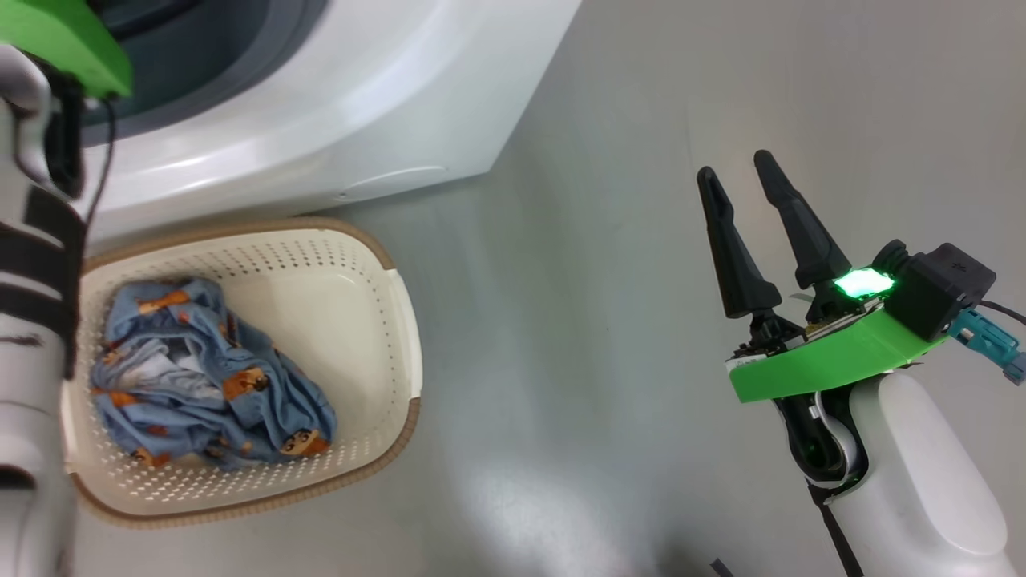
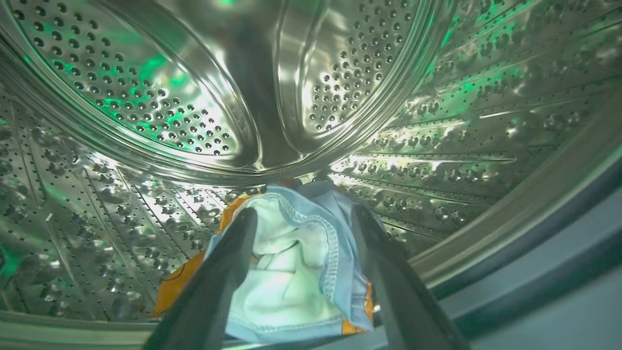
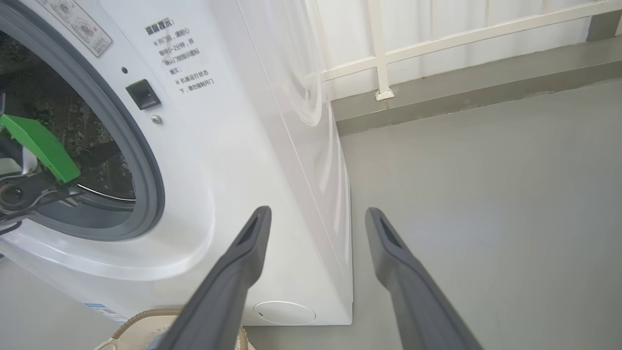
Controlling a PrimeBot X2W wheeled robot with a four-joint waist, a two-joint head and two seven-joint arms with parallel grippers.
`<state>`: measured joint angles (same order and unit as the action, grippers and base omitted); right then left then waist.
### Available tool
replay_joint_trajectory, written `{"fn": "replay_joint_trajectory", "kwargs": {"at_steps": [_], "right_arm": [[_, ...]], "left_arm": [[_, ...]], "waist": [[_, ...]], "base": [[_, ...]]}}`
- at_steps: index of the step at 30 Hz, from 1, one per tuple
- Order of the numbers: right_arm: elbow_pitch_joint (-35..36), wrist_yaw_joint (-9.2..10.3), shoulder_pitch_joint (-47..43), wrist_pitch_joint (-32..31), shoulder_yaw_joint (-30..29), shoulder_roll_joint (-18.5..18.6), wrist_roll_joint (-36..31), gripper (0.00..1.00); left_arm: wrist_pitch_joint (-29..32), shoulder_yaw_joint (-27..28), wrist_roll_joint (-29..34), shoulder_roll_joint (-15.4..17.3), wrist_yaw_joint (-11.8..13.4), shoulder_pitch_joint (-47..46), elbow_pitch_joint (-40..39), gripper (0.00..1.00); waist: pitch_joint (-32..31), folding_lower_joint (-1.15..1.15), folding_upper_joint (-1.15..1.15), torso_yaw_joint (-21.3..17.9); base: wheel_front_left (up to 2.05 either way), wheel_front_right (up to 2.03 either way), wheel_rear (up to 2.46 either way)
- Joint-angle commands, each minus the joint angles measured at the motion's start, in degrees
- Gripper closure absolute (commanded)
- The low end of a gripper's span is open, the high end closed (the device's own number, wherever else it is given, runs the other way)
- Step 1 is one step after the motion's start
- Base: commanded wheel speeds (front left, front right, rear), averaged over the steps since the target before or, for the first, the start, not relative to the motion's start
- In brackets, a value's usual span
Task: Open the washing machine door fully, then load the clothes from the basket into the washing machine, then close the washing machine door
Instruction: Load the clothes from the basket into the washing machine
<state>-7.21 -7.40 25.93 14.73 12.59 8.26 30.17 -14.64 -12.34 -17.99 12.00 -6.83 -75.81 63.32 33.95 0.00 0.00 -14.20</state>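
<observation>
The washing machine (image 1: 321, 104) stands with its round opening uncovered; the washing machine door is out of view. My left gripper (image 2: 303, 216) is inside the steel drum (image 2: 146, 97), open. A light-blue and white piece of the clothes (image 2: 291, 272) lies on the drum floor between its fingers (image 2: 228, 272). The left wrist's green bracket (image 3: 39, 146) shows in the gasket opening. More clothes (image 1: 208, 377) lie bunched in the cream basket (image 1: 361, 320) in front of the machine. My right gripper (image 1: 733, 164) hovers open and empty over the floor to the right.
Grey floor (image 1: 601, 361) stretches to the right of the basket and the machine. A white railing (image 3: 388, 53) on a low kerb runs behind the machine's side. The basket's rim (image 3: 146, 316) sits just below the machine's front corner.
</observation>
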Motion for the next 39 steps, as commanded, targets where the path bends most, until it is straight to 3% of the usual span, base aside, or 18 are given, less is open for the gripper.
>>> {"fn": "replay_joint_trajectory", "kwargs": {"at_steps": [1, 13, 28, 39], "right_arm": [[1.10, -0.09, -1.32, 0.27, 0.82, 0.32, -0.26, 0.00], [0.80, -0.09, -2.79, 0.27, -0.03, 1.18, -0.16, 0.00], [-0.27, -0.09, -4.41, 0.27, 0.93, 2.94, -0.03, 0.00], [-1.66, -0.09, -6.73, 0.27, 1.88, 4.60, 0.49, 0.00]], "left_arm": [[-0.35, 0.71, -0.21, 1.81, -0.01, 1.16, -2.13, 0.00], [-0.35, 2.41, -1.16, 1.78, 0.00, 17.12, -18.63, 0.00], [-0.36, 6.60, -3.46, 2.30, 3.88, 40.85, -40.54, 0.00], [-0.04, 7.15, -5.77, 0.24, 6.48, 54.49, -48.56, 0.00]], "waist": [[-1.03, 0.00, 0.00, 0.98], [-5.23, 0.00, 0.00, 3.86], [-13.80, 0.00, 0.00, 6.18], [-21.35, 0.00, 0.00, 7.99]], "base": [[0.00, 0.00, 0.00], [0.00, 0.00, 0.00], [0.00, 0.00, 0.00], [0.00, 0.00, 0.00]]}}
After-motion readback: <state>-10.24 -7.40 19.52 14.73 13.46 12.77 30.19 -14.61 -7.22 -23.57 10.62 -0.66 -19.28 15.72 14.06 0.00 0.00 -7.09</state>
